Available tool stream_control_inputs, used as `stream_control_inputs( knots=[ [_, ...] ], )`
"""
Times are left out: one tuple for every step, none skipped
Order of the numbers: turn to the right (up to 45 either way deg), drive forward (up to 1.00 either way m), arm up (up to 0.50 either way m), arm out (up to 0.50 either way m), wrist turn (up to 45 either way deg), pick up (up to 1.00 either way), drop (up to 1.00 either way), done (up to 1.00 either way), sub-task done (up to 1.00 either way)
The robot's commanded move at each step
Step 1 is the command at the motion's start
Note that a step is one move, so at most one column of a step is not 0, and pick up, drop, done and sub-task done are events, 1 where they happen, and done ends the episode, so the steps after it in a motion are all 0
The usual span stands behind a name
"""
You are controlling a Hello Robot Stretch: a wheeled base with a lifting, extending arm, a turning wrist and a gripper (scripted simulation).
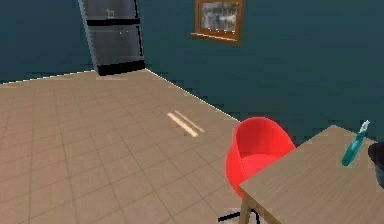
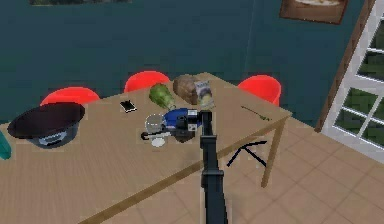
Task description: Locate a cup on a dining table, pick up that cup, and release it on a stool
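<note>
1. Teal walls and a tan tiled floor (image 1: pixel 90 130) surround a wooden dining table (image 2: pixel 100 175) in the middle of the arm side view, with red chairs (image 2: pixel 147 80) along its far edge.
2. The arm (image 2: pixel 210 175) rises from the bottom edge, and the gripper (image 2: pixel 170 127) is mid-frame.
3. A small clear cup-like thing (image 2: pixel 153 123) stands on the table by the fingers. Whether the gripper grips or holds anything cannot be told.
4. A dark bowl (image 2: pixel 47 125) sits at the left.

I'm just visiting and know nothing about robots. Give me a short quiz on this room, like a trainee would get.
1. True or false: the chair beside the table is blue.
2. What is set in the wall in the forward view? A a clock; B a window; C a mirror.
3. Fill in: the dark bowl stands on the ____.
Key: 1 false (it is red); 2 B; 3 table.
</note>
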Motion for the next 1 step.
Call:
stream_control_inputs(
  knots=[
    [0.0,0.00,0.00,0.00,0.0,1.00,0.00,0.00,0.00]
  ],
)
